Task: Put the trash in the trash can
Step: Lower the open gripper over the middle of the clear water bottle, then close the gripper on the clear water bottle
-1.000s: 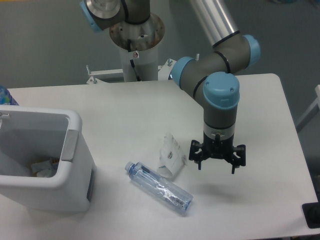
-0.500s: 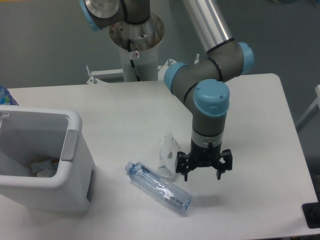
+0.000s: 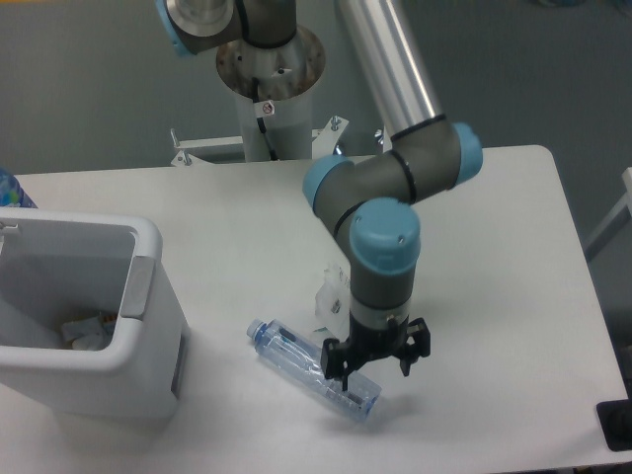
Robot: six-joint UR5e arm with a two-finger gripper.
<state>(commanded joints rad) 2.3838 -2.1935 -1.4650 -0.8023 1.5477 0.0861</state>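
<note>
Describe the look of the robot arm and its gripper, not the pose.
The arm has a shiny silver tube link, dark grey rounded joint housings and light blue round end caps. The wrist section is grey with a pale band near its end. The gripper is black and spidery with thin prongs. No loose cables show.

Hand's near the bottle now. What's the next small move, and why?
Probably move the hand further left while lowering it, then close on the bottle. The hand is open, near the bottle's base half, and the bottle lies flat on the table. The paper packet sits just behind, so keep the descent clear of it. The trash can waits to the left.
</note>
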